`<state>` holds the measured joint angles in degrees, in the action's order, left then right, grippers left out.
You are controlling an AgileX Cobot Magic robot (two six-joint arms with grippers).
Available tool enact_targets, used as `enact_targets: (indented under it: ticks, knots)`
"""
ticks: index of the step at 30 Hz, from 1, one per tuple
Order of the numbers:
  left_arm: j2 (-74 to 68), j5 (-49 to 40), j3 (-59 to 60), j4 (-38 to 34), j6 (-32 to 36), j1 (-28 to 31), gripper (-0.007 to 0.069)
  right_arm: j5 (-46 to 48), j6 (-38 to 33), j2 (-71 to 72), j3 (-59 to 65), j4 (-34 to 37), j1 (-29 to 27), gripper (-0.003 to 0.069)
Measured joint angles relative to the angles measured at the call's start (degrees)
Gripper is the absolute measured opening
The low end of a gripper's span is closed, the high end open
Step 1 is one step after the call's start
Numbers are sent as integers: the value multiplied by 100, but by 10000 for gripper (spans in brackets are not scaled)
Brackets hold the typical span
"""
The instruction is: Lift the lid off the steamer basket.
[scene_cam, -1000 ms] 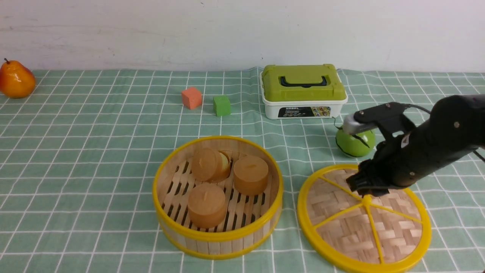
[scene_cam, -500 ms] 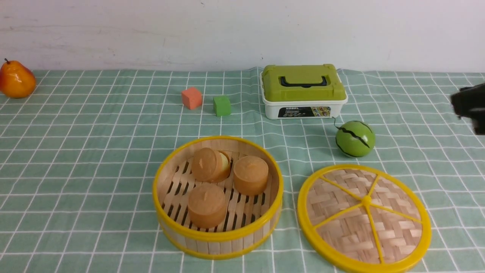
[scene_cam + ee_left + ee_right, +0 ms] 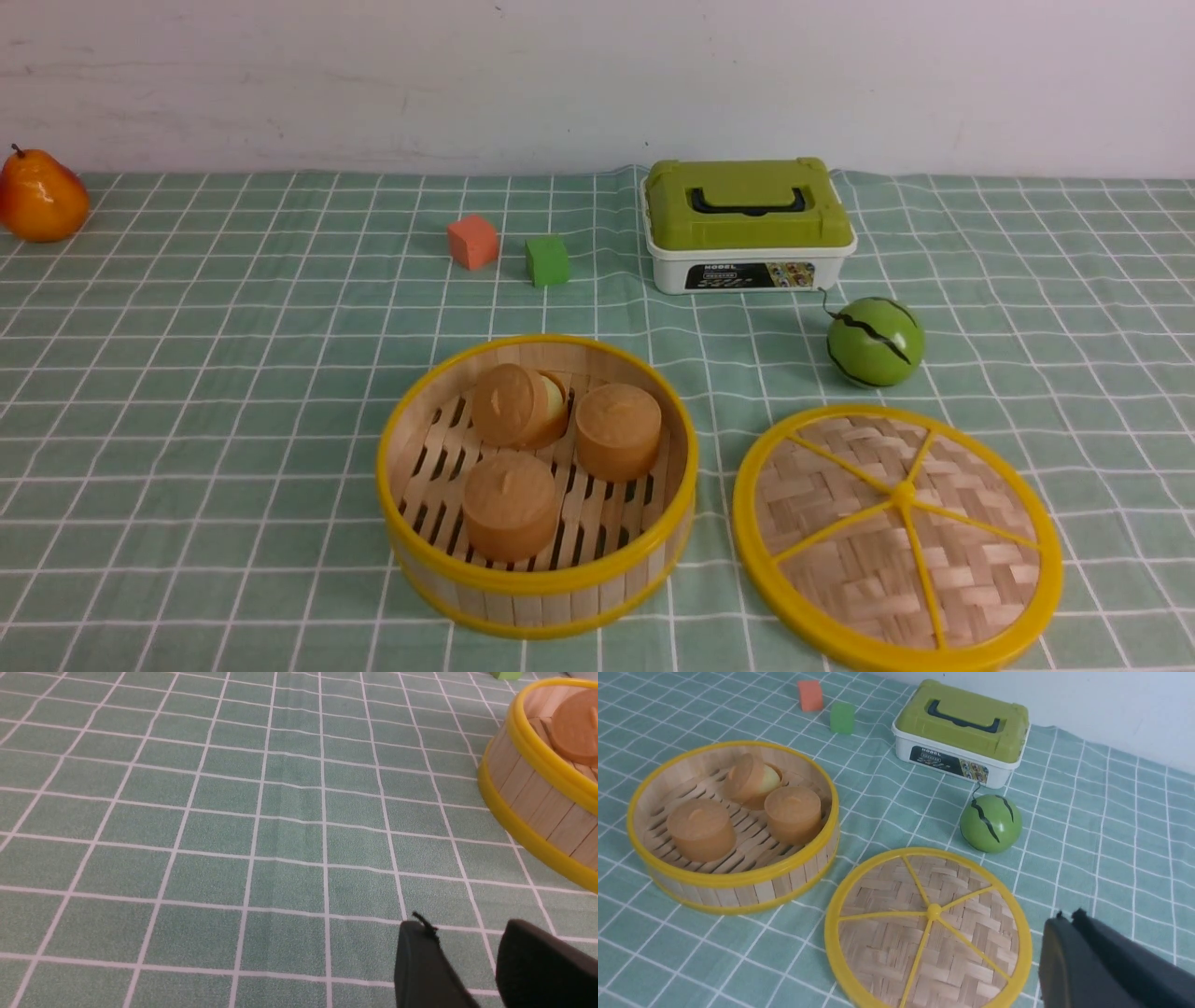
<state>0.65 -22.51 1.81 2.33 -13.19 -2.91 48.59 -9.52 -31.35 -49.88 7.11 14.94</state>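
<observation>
I am reading the lid point(image 3: 896, 537) as lying flat on the cloth point(image 3: 233, 373) just beside the steamer basket point(image 3: 537, 583), off its rim and baring the inside, so the task is looking complete; the right gripper point(image 3: 1068, 915) is sitting clenched, empty; the left gripper point(image 3: 462, 933) is resting parted, empty.

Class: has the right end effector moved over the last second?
Yes. The right end effector left the lid and withdrew to the robot's right, out of the front view; the lid stayed by the toy watermelon.

The front view crops the lid point(image 3: 896, 541) at its near rim, and the left wrist view crops the steamer basket point(image 3: 537, 807).
</observation>
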Motion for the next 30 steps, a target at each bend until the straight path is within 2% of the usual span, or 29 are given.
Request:
enact_targets:
  ticks: [9, 13, 15, 19, 21, 22, 23, 26, 30]
  knots:
    - [0, 0, 0, 0, 0, 0, 239, 411, 0, 49, 0, -10, 0, -24]
    - [0, 0, 0, 0, 0, 0, 239, 40, 6, 64, 145, -88, 0, -24]
    - [0, 0, 0, 0, 0, 0, 239, -415, 6, 145, 417, -129, 0, -24]
    - [0, 0, 0, 0, 0, 0, 239, -1898, 6, 637, 1443, -161, -71, -23]
    - [0, 0, 0, 0, 0, 0, 239, -2886, 6, 1041, 2280, -175, -282, -22]
    - [0, 0, 0, 0, 0, 0, 239, -2967, 6, 1126, 2434, -175, -339, -22]
    - [0, 0, 0, 0, 0, 0, 239, -3611, 6, 1479, 3036, -186, -595, -22]
    - [0, 0, 0, 0, 0, 0, 239, -4172, 69, 2072, 3907, -216, -1034, -22]
    - [0, 0, 0, 0, 0, 0, 239, -4298, 639, 2939, 4925, -278, -1549, -21]
